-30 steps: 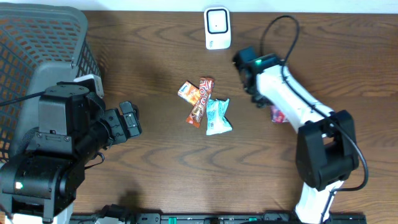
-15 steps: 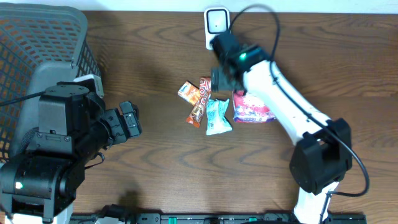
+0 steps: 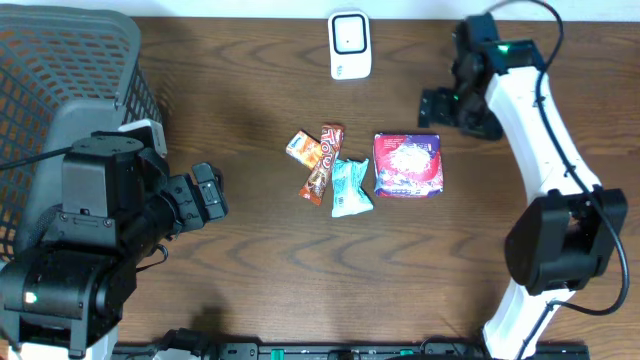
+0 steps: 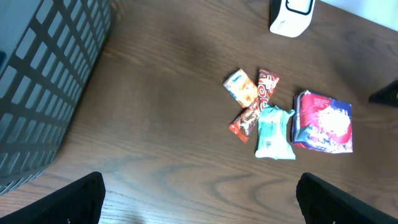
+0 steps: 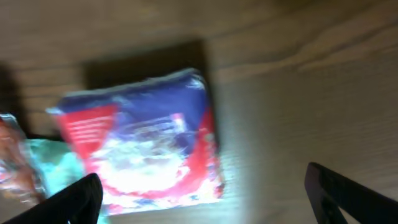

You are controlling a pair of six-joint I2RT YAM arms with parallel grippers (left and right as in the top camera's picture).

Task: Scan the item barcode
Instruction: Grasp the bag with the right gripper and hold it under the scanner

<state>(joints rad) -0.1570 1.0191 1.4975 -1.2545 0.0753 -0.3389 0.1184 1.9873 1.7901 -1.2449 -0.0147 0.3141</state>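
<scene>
Beside the teal packet point(image 3: 350, 188) on the table point(image 3: 250, 100), the red-and-blue packet point(image 3: 408, 166) lies flat, short of the scanner point(image 3: 349, 45). The right gripper point(image 3: 437, 106) and left gripper point(image 3: 211, 192) both have their fingers spread and empty. Nothing faces the scanner, so scanning seemingly remains to do. Wrapper print is unreadable.

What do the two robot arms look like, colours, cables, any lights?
The left arm is mostly black and bulky, with a small green light. The right arm has white links, black joints, a looping black cable and its own green light.
</scene>
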